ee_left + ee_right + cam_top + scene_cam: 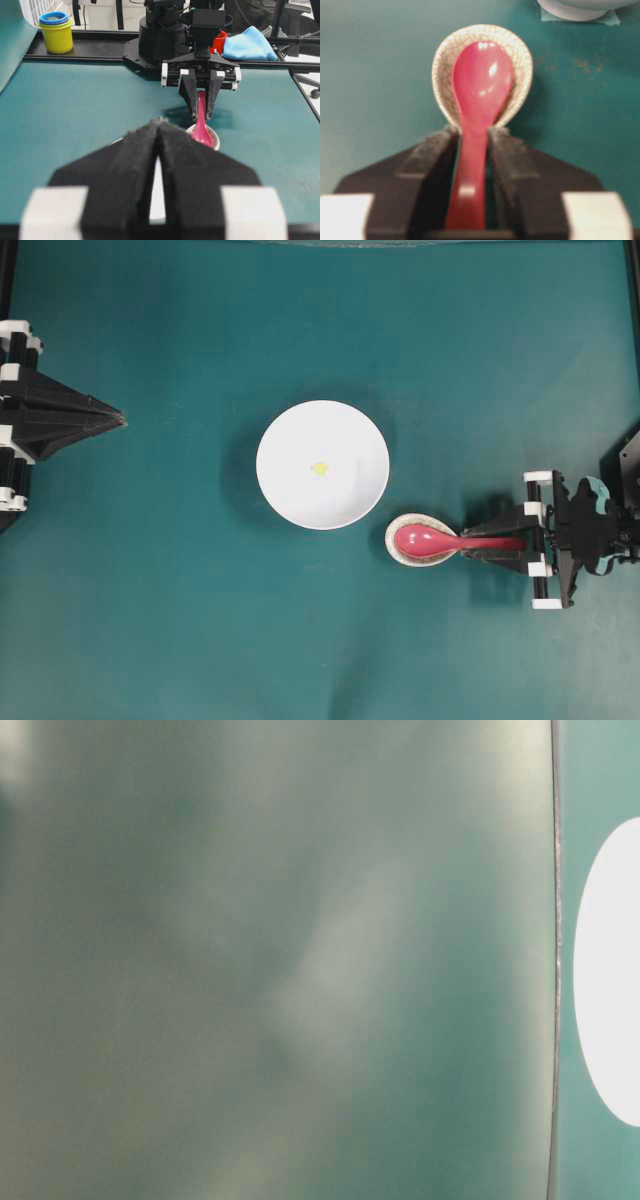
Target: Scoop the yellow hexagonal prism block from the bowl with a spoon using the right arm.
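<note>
Both right gripper (472,150) jaws flank the spoon (480,85) handle; contact unclear.

Spoon (481,85): glossy red-pink, smooth, looks like plastic or glazed ceramic, w/ bright highlights on the head. Small dish (517,55) under it: beige glaze w/ fine crackle lines, slight sheen. Bowl (322,465): plain white, smooth, even finish. Block (319,468): bright yellow, too small to tell the finish. Desk (150,590): teal, matt, cloth-like, w/ faint scuffs in the right wrist view. Right fingers (427,160): matt black, rough foam-like pads. Left fingers (137,160): same fuzzy black padding, white smooth plastic parts behind. Blue cloth (247,44) at the back: soft, crumpled.
</note>
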`<state>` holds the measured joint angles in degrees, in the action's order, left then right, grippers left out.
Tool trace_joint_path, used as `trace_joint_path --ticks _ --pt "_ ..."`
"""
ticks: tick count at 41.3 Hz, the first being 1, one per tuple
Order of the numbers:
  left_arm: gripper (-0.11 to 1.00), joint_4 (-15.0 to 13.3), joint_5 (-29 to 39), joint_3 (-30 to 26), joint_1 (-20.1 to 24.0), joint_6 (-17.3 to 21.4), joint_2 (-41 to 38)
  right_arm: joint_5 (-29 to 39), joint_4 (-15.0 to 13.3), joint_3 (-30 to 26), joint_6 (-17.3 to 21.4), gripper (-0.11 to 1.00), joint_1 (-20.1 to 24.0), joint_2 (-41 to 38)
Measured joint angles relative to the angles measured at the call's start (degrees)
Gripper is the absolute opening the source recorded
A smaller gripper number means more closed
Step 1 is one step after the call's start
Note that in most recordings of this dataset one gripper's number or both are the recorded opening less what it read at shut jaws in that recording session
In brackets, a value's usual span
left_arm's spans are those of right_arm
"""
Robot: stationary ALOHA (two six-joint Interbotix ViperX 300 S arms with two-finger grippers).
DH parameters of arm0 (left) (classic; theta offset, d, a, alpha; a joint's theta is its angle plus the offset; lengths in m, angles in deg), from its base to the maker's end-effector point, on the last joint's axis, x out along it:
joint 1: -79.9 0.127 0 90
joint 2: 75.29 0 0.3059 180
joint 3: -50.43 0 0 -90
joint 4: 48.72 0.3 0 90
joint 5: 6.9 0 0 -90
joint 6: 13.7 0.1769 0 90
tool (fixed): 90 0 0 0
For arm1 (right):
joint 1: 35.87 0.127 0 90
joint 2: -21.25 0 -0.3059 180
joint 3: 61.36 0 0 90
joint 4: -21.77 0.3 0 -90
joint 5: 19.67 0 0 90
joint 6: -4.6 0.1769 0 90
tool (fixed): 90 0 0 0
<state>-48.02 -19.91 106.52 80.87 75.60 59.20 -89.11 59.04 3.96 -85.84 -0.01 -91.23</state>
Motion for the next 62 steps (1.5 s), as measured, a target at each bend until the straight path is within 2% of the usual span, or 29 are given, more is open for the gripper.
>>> trace_joint_path --ticks 3,14,22,30,43,52,62 --pt "0.0 0.0 0.1 -0.1 0.0 0.1 0.0 0.0 0.0 0.0 0.0 0.25 -0.1 0.0" --pt "0.0 -0.1 0.1 0.0 0.1 0.1 0.0 0.0 -0.1 0.1 -0.6 0.25 0.0 1.3" --pt "0.0 0.0 0.0 0.0 0.0 0.1 0.0 1.4 0.0 0.4 -4.1 0.25 0.0 6.9" --pt "0.0 0.0 0.0 0.0 0.1 0.2 0.1 8.8 0.0 0.0 -9.9 0.25 -0.7 14.6" --pt "0.0 -0.1 0.0 -0.1 0.1 0.2 0.3 21.1 0.1 -1.7 -16.7 0.25 -6.9 28.7" --pt "0.0 -0.1 0.0 0.0 0.1 0.2 0.3 32.1 0.1 -4.7 -20.9 0.25 -12.5 36.9" --pt "0.0 -0.1 0.0 -0.1 0.0 0.2 0.4 46.4 0.2 -9.9 -26.7 0.25 -20.7 43.3"
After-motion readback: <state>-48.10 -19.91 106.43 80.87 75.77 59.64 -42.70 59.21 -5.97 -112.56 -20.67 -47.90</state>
